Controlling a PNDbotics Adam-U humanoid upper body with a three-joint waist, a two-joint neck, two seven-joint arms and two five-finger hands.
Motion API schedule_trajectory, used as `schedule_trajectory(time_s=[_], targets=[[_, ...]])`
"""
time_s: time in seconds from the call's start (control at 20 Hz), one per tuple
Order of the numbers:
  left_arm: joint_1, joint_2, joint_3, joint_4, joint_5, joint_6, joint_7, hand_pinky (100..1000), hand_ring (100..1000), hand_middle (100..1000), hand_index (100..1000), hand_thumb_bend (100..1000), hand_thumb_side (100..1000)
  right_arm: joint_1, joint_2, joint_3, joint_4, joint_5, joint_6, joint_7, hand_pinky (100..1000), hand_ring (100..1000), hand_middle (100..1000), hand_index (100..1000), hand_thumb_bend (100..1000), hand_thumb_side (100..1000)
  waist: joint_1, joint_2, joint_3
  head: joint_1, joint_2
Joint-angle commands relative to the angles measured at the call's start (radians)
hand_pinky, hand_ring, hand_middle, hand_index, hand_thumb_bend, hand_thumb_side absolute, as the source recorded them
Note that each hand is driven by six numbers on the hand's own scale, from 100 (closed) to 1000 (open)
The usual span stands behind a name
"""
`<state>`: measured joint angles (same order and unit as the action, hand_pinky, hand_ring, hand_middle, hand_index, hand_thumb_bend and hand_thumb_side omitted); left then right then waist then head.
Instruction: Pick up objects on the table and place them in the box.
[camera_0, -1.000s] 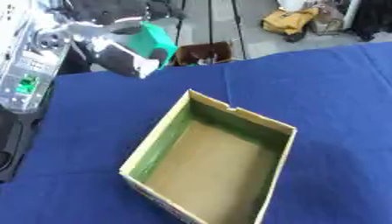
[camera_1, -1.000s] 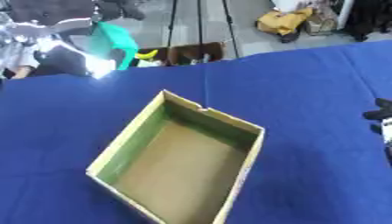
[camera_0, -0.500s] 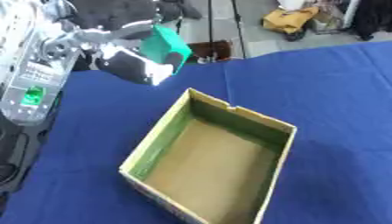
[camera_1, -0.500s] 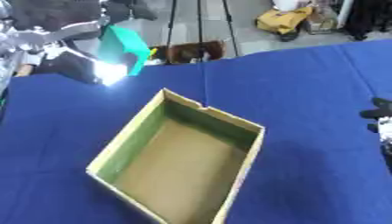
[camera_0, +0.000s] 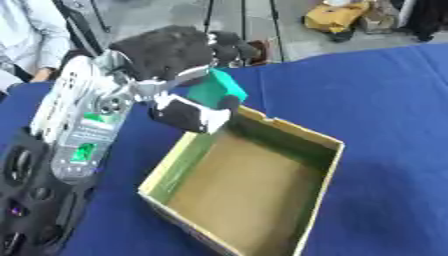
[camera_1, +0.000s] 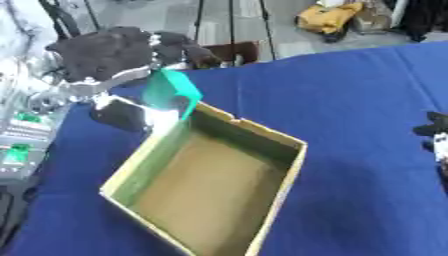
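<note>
My left hand (camera_1: 118, 55) curls round a green block (camera_1: 171, 93) above the far left corner of the open box (camera_1: 262, 170). My right hand (camera_1: 435, 132) shows at the right edge.

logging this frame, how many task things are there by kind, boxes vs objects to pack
cardboard box: 1, open and empty
green block: 1, held in the left hand over the box's far left corner
total: 2
</note>
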<state>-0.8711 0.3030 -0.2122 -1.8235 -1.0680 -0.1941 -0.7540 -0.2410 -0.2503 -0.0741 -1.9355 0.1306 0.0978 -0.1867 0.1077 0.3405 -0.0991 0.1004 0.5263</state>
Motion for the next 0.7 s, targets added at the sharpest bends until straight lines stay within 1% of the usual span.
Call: schedule_trajectory(time_s=[0.05,0.25,0.7], targets=[[0.0,-0.02,-0.011,0.012,-0.052,-0.009,0.025,100,429,879,989,100,483,-0.008,-0.004,-0.009,-0.009,0.0,0.0,-0.005,831,856,646,829,100,806,-0.008,-0.015,0.001,-0.004,-0.004],[0.015,-0.044,-0.024,0.05,-0.093,-0.011,0.062,100,428,879,989,100,480,-0.01,-0.003,-0.009,-0.009,0.0,0.0,-0.005,831,856,646,829,100,806,-0.009,-0.009,0.001,-0.005,-0.008],[0.039,-0.069,-0.062,0.157,-0.156,0.004,0.176,100,420,873,986,100,469,-0.01,-0.002,-0.01,-0.006,0.002,0.002,-0.005,832,857,646,830,100,804,-0.009,-0.003,0.002,-0.006,-0.009]])
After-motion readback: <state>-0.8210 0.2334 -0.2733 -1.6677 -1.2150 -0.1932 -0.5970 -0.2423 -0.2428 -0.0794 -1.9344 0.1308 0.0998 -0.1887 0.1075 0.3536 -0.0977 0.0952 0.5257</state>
